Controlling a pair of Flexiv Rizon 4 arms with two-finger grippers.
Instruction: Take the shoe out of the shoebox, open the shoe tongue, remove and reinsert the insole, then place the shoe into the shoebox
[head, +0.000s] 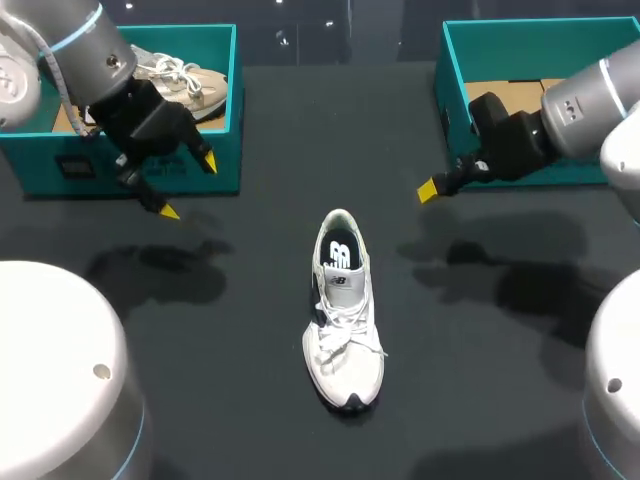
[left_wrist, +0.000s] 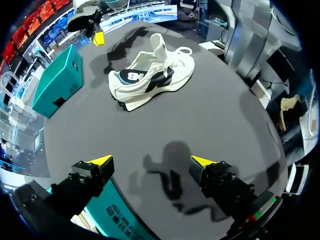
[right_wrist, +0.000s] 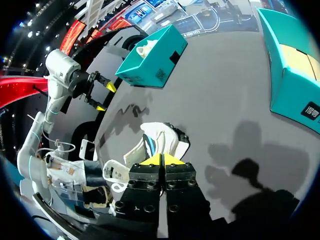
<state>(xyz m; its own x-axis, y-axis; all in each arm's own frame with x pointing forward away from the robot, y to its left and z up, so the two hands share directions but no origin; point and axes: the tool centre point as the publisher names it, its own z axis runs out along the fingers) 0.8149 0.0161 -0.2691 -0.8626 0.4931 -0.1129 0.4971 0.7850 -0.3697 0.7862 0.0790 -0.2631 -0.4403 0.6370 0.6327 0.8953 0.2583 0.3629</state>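
white lace-up trainer (head: 343, 310) upright on its sole at the middle of the black table (head: 500, 380), long axis running far edge to near edge, heel opening towards the far edge. left gripper (head: 188, 185), fingers spread and empty, hangs before the teal cardboard shoebox (head: 225, 150) at the far left corner; right gripper (head: 427, 190), tips pressed together on nothing, hangs towards the far right corner and is judged nearer the heel, which lies inboard of it.
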